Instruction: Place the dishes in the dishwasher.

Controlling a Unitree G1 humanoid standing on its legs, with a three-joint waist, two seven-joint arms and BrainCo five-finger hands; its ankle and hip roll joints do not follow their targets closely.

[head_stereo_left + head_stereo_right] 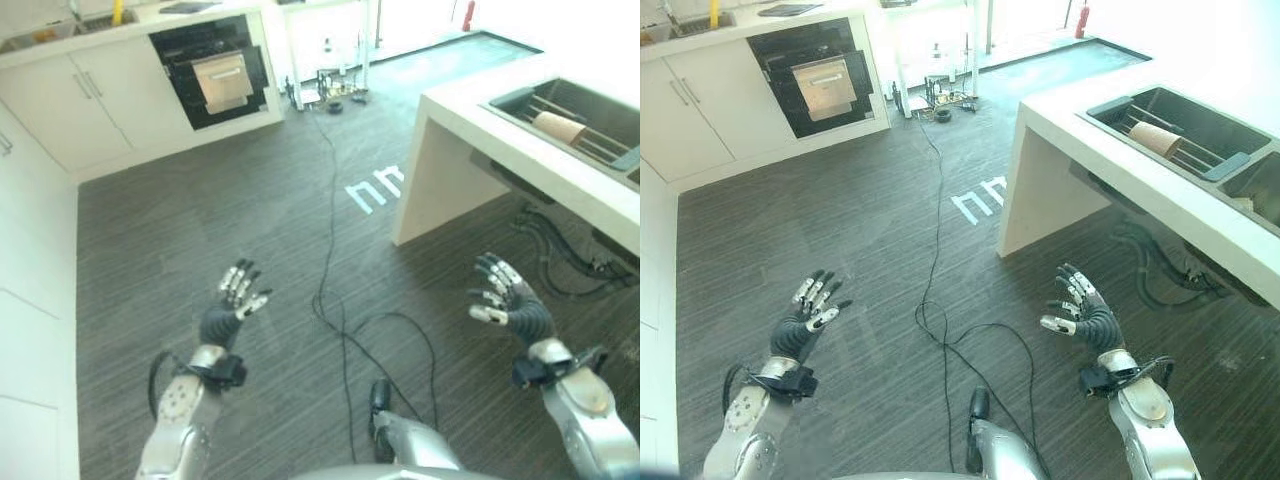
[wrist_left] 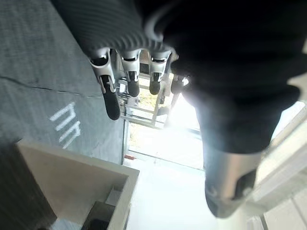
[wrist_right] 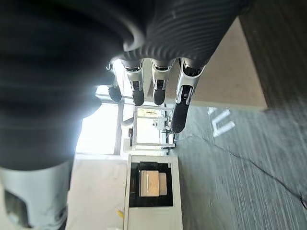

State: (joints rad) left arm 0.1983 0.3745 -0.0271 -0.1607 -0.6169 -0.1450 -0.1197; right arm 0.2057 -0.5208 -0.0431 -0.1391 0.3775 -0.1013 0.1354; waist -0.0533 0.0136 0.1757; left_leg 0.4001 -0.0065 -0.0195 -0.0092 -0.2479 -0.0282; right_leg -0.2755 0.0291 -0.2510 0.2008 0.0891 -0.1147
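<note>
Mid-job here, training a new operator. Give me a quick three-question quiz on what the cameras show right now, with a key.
1. True or false: the left robot hand is holding a dish.
2. Where does the brown cup lie?
A. on the floor
B. on the rack in the sink
C. in the right robot hand
3. Fill in: the closed appliance with a cloth hanging on its door is set into the white ______ on the far side of the room.

Key
1. False: its fingers are spread and hold nothing.
2. B
3. cabinets
</note>
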